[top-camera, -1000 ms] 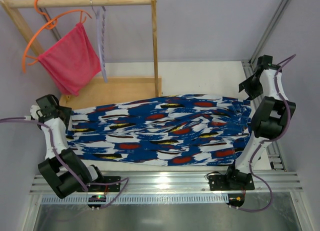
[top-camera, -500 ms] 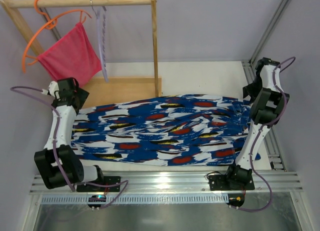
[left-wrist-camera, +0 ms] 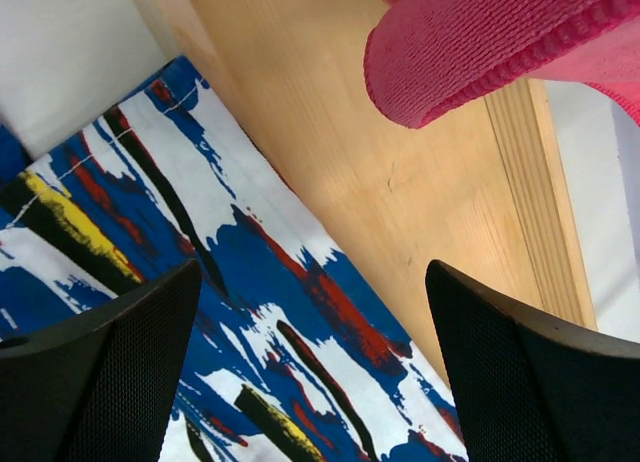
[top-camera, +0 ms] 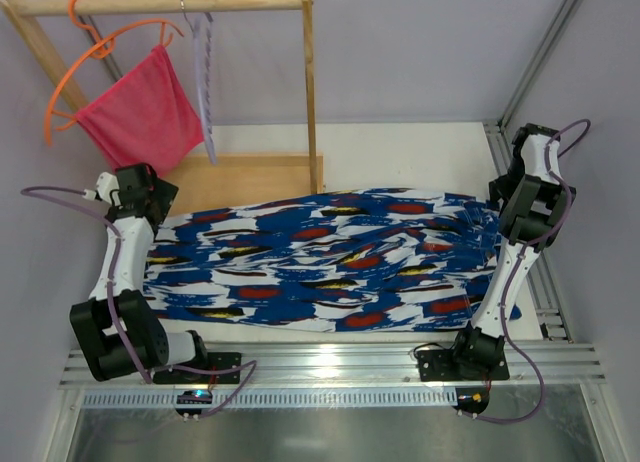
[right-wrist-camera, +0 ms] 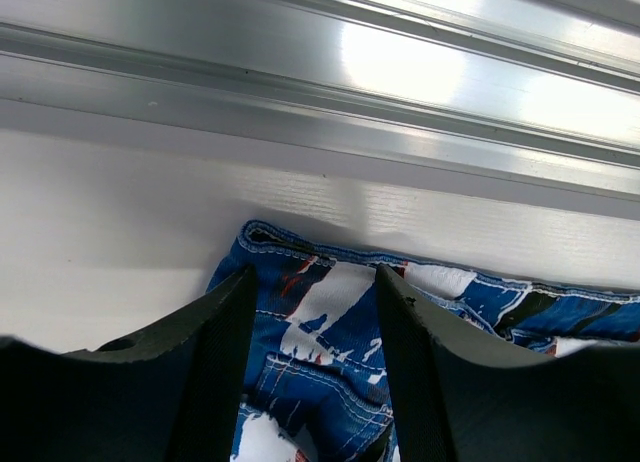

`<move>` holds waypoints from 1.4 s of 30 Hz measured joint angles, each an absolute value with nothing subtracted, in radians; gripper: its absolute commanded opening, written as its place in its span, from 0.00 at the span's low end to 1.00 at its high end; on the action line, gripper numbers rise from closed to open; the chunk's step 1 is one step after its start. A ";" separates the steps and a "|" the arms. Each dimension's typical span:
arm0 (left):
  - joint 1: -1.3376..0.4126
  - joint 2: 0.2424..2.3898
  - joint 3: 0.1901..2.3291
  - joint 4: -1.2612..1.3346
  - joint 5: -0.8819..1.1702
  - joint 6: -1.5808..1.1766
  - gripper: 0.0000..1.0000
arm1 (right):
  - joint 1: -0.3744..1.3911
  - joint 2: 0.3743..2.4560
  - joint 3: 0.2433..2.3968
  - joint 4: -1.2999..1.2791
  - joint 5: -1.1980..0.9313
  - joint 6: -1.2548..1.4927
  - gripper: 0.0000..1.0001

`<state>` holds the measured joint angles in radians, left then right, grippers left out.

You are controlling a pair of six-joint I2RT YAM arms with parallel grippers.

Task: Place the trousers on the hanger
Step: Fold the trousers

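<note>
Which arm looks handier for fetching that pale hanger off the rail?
Probably left: the left gripper is open, empty, over the rack base, near the hanger. The right gripper is at the far end of the trousers.

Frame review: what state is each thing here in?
trousers: spread flat on the table, on no hanger
hanger: hanging bare on the wooden rail
orange hanger: on the rail, carrying the pink-red cloth
left gripper: open, over the trousers' edge
right gripper: half open, at the trousers' end
</note>
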<state>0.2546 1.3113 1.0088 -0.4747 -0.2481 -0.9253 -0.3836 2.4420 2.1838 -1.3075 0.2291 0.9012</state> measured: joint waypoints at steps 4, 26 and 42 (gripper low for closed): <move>0.255 1.314 0.974 -0.442 -0.217 -0.941 0.93 | -0.384 2.441 2.183 -1.306 0.221 0.901 0.54; 0.255 1.314 0.965 -0.436 -0.233 -0.957 0.92 | -0.380 2.437 2.224 -1.257 0.121 1.063 0.55; 0.255 1.314 0.924 -0.431 -0.280 -0.992 0.92 | -0.357 2.497 2.270 -1.267 0.162 1.093 0.42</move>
<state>0.2546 1.3136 0.9237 -0.4313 -0.2802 -0.9924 -0.3573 2.4966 2.2704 -1.2667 0.1619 1.0935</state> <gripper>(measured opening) 0.921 0.514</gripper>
